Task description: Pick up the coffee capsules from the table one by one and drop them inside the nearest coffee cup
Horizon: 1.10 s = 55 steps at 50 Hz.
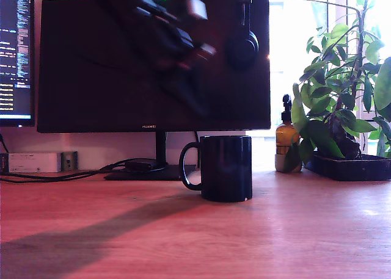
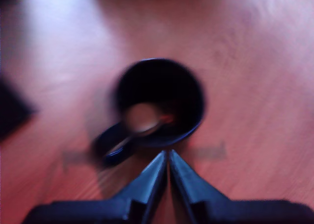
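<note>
The black coffee cup stands on the reddish wood table, its handle toward the exterior view's left. My arm is a motion-blurred shape high above the cup, in front of the monitor. In the wrist view I look down into the cup, and my gripper hangs above its near rim. Its two dark fingers are pressed together, with nothing seen between them. A pale round blurred shape, about the size of a coffee capsule, lies inside the cup. No capsule shows on the table.
A large dark monitor stands behind the cup, with cables and a small white box at its foot. An amber pump bottle and a potted plant stand at the exterior view's right.
</note>
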Tool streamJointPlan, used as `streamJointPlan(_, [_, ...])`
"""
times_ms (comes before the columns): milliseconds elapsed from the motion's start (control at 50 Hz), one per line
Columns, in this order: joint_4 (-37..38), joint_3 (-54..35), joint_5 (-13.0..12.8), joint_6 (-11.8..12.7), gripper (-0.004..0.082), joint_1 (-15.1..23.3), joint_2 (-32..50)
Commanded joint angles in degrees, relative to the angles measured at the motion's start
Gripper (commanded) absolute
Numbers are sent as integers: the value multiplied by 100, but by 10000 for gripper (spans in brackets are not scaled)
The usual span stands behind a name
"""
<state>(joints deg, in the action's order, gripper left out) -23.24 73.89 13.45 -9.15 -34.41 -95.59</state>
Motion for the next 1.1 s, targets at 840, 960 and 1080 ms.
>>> streamJointPlan(840, [2695,-4111,94,522,-21,2518,2940])
streamJointPlan(960, [2828,-4557,-61,1025,-21,2531,3388])
streamJointPlan(1080, [2844,-4940,-201,1025,-21,2531,3915])
